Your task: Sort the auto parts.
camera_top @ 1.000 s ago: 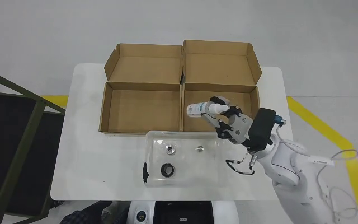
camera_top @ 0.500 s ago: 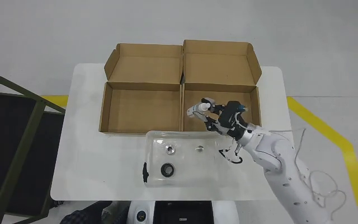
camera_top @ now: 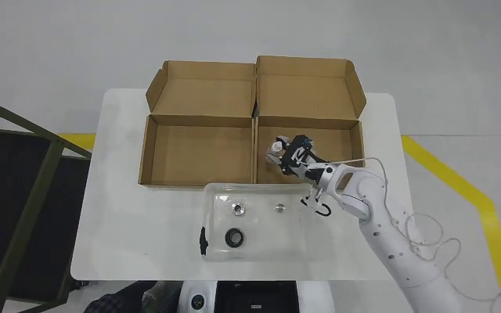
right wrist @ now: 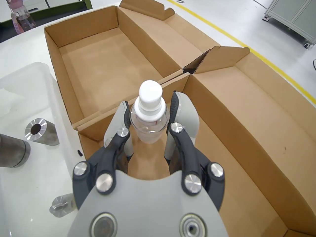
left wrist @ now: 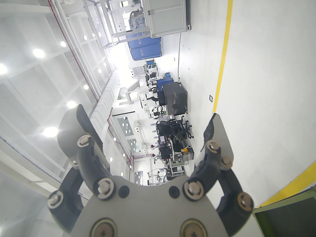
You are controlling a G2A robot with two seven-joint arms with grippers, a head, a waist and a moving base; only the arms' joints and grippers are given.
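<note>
CHANGE: your right claw point(right wrist: 149, 114) has swung the spray bottle point(right wrist: 150, 92) from lying flat to upright | WHERE: gripped in that claw, inside the right box point(right wrist: 246, 114), beside its inner wall | LEFT: left claw point(left wrist: 148, 124) spread wide, empty | MEANING: placement looks close; release is likely next.

Bright, even light from ceiling lamps point(left wrist: 50, 131) that flare white; the white table point(camera_top: 133, 227) gleams, soft shadows inside the cardboard boxes point(camera_top: 196, 152)
</note>
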